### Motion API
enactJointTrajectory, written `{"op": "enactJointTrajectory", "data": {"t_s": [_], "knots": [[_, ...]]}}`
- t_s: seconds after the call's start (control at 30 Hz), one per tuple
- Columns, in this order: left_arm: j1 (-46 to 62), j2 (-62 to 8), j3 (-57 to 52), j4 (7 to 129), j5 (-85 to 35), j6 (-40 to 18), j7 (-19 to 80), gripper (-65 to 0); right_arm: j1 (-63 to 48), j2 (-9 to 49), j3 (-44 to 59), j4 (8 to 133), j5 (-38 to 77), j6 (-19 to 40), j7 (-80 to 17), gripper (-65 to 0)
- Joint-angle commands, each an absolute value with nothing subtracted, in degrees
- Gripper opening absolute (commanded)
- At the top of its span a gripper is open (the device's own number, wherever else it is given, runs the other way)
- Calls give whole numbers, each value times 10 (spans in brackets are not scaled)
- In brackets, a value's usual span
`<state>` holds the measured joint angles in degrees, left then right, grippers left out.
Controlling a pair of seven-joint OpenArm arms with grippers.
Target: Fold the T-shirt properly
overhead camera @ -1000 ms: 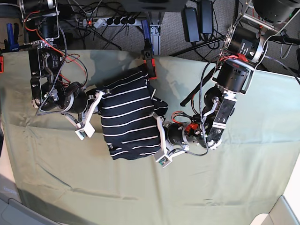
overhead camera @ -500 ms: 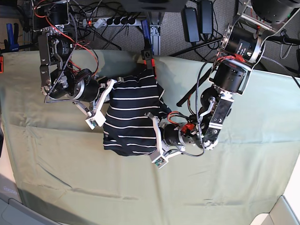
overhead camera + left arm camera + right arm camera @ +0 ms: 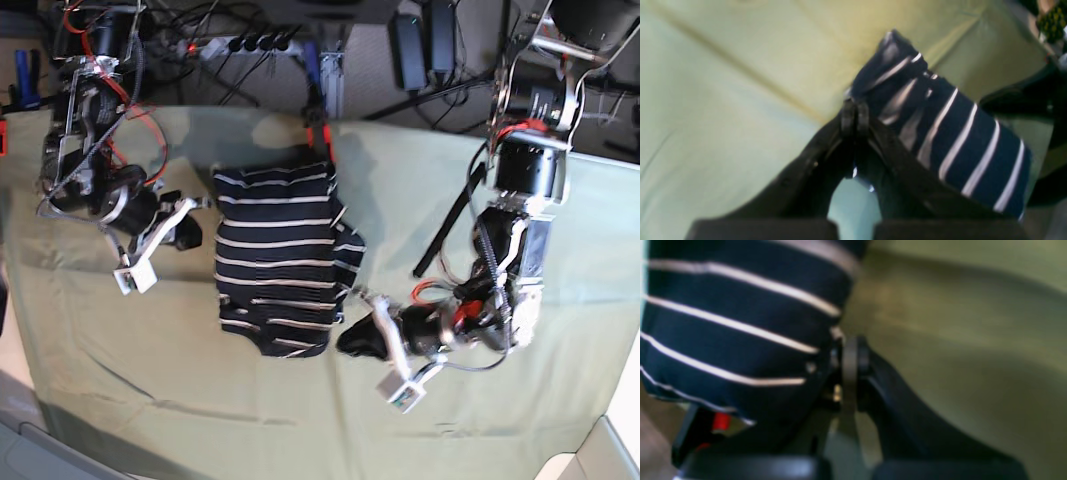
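Observation:
The T-shirt (image 3: 275, 250), dark navy with thin white stripes, lies bunched in folded layers on the olive-green table cloth (image 3: 150, 390), left of centre. My left gripper (image 3: 345, 345) is at its lower right corner. In the left wrist view its jaws (image 3: 854, 115) are shut, with the T-shirt's (image 3: 957, 140) edge right at the tips. My right gripper (image 3: 200, 232) is near the T-shirt's left edge. In the right wrist view it (image 3: 850, 353) is shut, clear of the T-shirt (image 3: 733, 340). Both wrist views are blurred.
A red clamp (image 3: 322, 135) sits at the table's back edge just above the T-shirt. The black bar right of centre is part of my left arm. A power strip and cables (image 3: 240, 45) run behind the table.
Both arms have swung outward and toward the front. The T-shirt has turned and stretched longer toward the front. The left gripper has moved up and right, the right gripper left.

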<state>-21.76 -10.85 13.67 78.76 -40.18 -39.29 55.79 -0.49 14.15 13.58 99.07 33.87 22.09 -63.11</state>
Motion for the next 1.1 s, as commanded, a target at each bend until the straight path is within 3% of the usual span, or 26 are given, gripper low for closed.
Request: {"op": "enactJointTrajectory", "data": {"t_s": [0.0, 0.17, 0.37, 0.77, 1.07], "knots": [[-214, -125, 135, 818, -415, -400, 552, -650, -1, 157, 150, 1002, 358, 259, -626, -650], [-141, -196, 123, 944, -416, -400, 556, -650, -28, 202, 210, 1014, 400, 260, -631, -650], [-23, -261, 66, 1048, -429, -392, 588, -650, -103, 216, 275, 1058, 416, 260, -650, -650], [197, -341, -76, 1135, -479, -392, 676, -650, -290, 219, 337, 1105, 429, 260, -668, -650], [367, -345, -160, 1167, -491, -392, 695, -650, -420, 218, 338, 1111, 429, 259, -676, -650]]}}
